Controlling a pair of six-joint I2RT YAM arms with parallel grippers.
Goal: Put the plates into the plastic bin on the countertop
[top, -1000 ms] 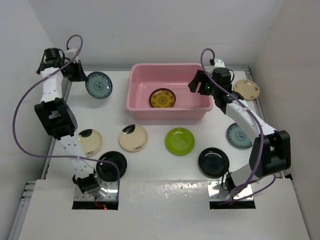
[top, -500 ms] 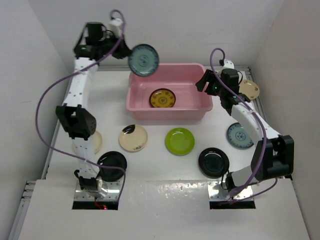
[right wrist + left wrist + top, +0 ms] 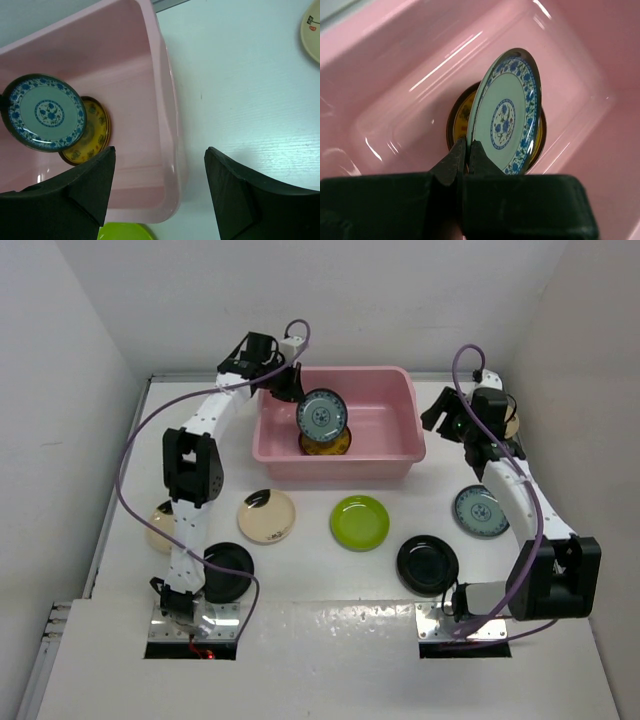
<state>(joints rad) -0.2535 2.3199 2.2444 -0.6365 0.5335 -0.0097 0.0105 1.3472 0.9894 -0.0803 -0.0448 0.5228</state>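
Now the left jaws pinch a blue-patterned plate [image 3: 507, 117] by its rim, tilted inside the pink bin [image 3: 380, 465], clear of its walls, above the one yellow plate [image 3: 95, 135]; just before, it hung over the bin's far left corner. The right jaws, spread, hover over the counter [image 3: 240, 90] beside the bin's right wall. Seven plates [image 3: 360, 522] lie outside

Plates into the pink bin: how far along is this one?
Done: one yellow-patterned plate lies in the pink bin. In hand: the left gripper is shut on a blue-patterned plate, held on edge over it. Left: seven on the countertop: lime green plate, two black plates, cream plate, teal plate, two partly hidden beige plates. The right gripper: open, empty.
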